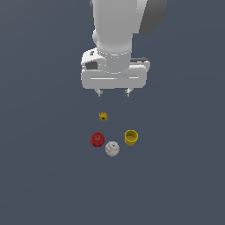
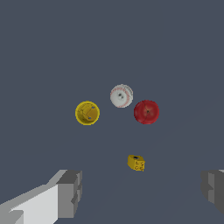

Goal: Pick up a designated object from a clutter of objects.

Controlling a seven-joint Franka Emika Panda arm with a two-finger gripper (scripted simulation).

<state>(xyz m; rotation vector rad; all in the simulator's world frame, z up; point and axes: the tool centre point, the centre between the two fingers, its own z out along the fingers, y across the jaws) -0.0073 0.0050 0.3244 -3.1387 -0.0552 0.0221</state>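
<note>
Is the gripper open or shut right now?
Open. The gripper has its fingers spread wide apart with nothing between them, above the bare floor.

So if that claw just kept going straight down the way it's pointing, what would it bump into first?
Probably just the bare floor. The gripper hangs open, pointing down, and in the wrist view the nearest thing, the tiny yellow block, lies ahead of the fingertips rather than between them. Depth is hard to judge.
</note>
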